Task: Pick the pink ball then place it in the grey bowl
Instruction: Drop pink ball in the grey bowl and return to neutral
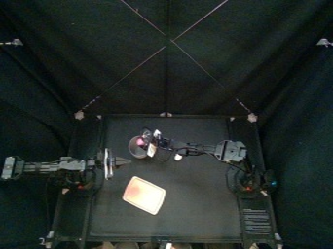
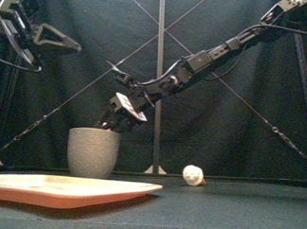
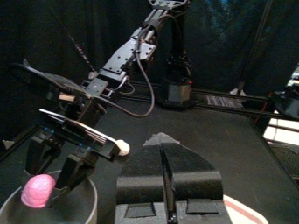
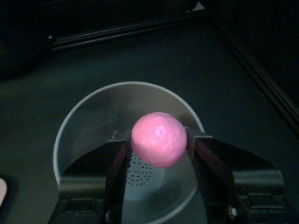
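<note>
Pink ball (image 4: 159, 138), smooth, slightly oval, in right end effector (image 4: 160, 150); grey bowl (image 4: 87, 118) beneath

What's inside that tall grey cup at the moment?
The grey cup shows a bare speckled floor where visible. The right pincer holds the pink ball over its mouth. Ball and jaws hide the rest of the floor, so that part cannot be checked.

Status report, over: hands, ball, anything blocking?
Right hand shut on pink ball, at grey bowl mouth. Left hand shut, parked left. White toy, pink tray stand apart, not blocking.
</note>
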You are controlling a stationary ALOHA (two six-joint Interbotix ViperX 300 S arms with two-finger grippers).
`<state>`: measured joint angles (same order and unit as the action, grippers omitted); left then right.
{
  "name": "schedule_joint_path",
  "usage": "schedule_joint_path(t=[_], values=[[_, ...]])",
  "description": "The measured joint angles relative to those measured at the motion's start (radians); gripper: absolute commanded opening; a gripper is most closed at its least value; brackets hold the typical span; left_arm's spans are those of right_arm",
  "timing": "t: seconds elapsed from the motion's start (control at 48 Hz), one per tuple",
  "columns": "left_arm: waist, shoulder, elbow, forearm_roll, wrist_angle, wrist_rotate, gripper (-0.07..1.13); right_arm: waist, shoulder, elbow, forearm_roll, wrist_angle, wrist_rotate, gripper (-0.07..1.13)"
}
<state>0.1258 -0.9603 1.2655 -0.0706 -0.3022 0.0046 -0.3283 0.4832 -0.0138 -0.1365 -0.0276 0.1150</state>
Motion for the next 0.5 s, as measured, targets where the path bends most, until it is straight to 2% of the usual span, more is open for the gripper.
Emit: schedule_joint_path(t=[0.146,0.5], values=[[0.002,-0.002,0.011,0.0,-0.002,0.0,-0.01,0.002,0.002,0.006,0.02,0.005,0.002,0.86],[0.005,-0.002,0.014,0.0,-0.002,0.0,-0.01,0.025,0.002,0.011,0.034,-0.011,-0.002,0.89]])
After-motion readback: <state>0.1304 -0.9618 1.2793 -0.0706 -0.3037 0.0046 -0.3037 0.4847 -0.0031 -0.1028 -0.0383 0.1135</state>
